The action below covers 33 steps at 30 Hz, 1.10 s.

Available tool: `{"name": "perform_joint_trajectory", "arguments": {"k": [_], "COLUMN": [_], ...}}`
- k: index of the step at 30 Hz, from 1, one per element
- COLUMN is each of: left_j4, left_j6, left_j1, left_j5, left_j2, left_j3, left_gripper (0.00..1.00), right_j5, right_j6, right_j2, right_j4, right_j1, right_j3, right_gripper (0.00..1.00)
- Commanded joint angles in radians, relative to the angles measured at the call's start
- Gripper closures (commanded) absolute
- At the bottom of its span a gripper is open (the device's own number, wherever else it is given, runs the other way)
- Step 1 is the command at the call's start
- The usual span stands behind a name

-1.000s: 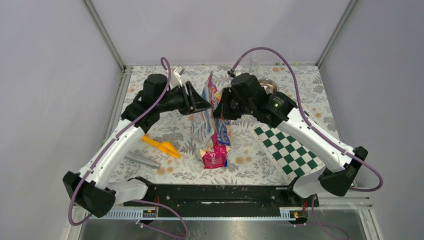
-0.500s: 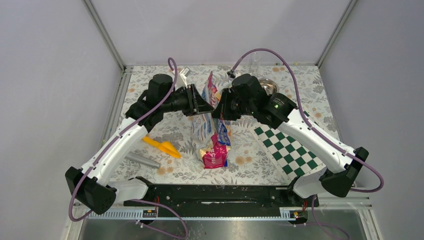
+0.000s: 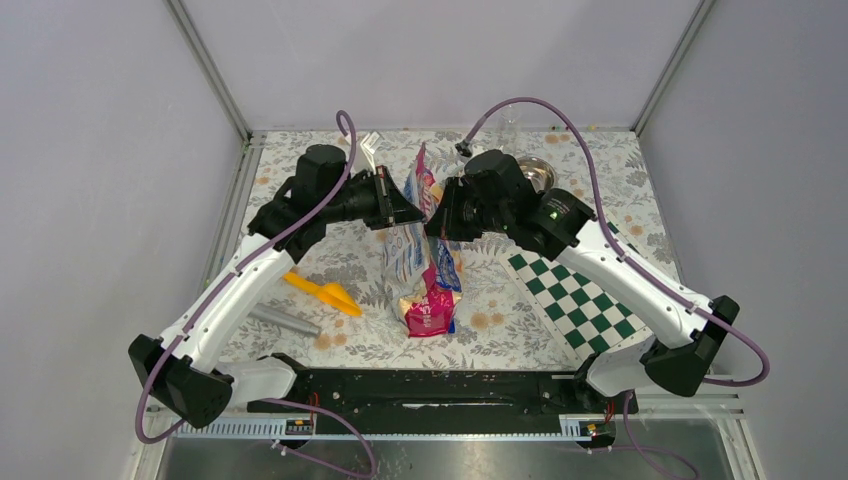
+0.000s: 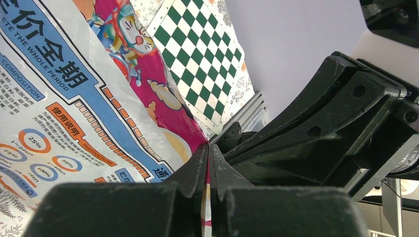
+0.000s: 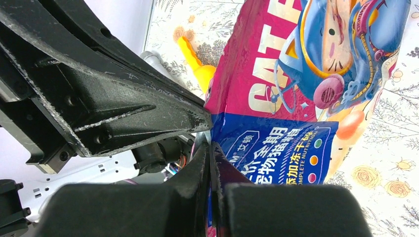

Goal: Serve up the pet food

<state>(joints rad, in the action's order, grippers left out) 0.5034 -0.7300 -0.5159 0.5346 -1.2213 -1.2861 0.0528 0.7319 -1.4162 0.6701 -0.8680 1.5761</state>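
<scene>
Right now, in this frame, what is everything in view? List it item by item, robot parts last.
bag: one; blue, white and magenta print; mid-table, between the two grippers
scoop: one; orange; lying on the cloth left of the bag
tube: one; grey metal; lying just nearer than the scoop
bowl: one; shiny metal; far right, partly hidden by the right arm
checkered mat: one; green and white; right of the bag
tablecloth: one; pale floral; covers the table
left gripper: one; black; shut on the bag's edge
right gripper: one; black; shut on the bag's edge
</scene>
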Motion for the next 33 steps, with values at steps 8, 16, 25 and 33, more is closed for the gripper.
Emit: {"name": "perform_joint_trajectory", "arguments": {"k": [8, 16, 25, 33], "left_j4": [0.063, 0.103, 0.102, 0.072], "left_j6": [0.132, 0.167, 0.138, 0.127], "left_j1": [0.011, 0.011, 0.011, 0.009], "left_j5": [-0.159, -0.22, -0.155, -0.052], "left_j2": [-0.007, 0.003, -0.014, -0.052], "left_j3": [-0.031, -0.038, -0.09, -0.093], "left_gripper": [1.0, 1.0, 0.95, 0.56], "right_j5": [-0.125, -0.166, -0.075, -0.089], "right_j6": [0.075, 0.084, 0.049, -0.034], "right_j2": [0.13, 0.145, 0.112, 0.048], "right_j4": [-0.03, -0.003, -0.032, 0.054], "right_j1": [-0.005, -0.001, -0.001, -0.002], "right_j3": [-0.039, -0.06, -0.039, 0.039], "right_gripper": [1.0, 1.0, 1.0, 0.85]}}
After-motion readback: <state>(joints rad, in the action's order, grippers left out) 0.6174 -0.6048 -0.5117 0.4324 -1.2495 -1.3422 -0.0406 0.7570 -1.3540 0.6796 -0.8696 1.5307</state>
